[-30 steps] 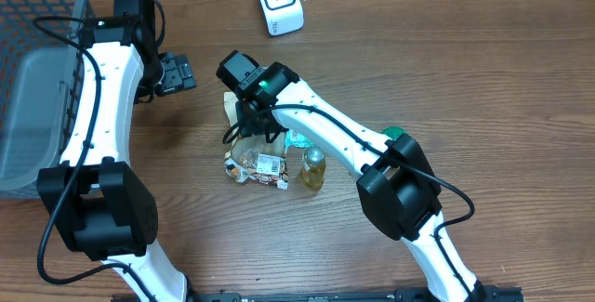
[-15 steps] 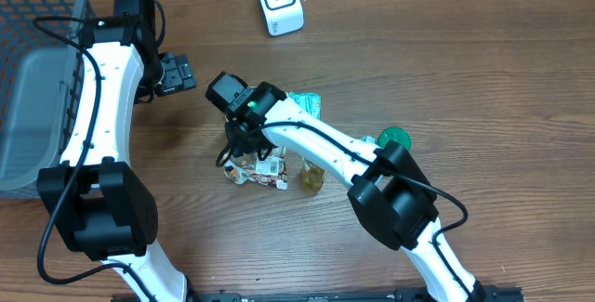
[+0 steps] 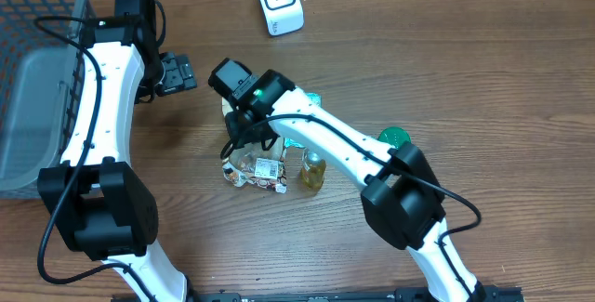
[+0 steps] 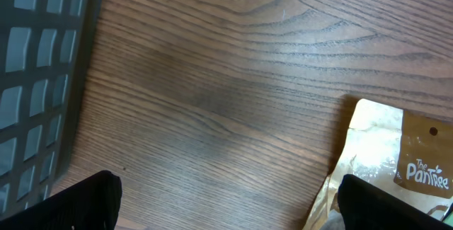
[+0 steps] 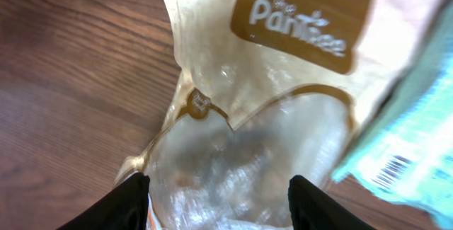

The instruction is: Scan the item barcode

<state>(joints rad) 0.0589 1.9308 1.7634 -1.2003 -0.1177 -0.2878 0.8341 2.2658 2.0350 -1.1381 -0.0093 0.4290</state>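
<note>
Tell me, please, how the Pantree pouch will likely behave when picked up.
The Pantree pouch looks floppy, since its film is crinkled. It is probably light, as it lies fairly flat with a clear window. Its glossy surface may prove slippery.

table (image 3: 483, 79): wood | on it: scanner (image 3: 279, 3), snack pouch (image 3: 253, 166), bottle (image 3: 313, 169), basket (image 3: 28, 79)
</note>
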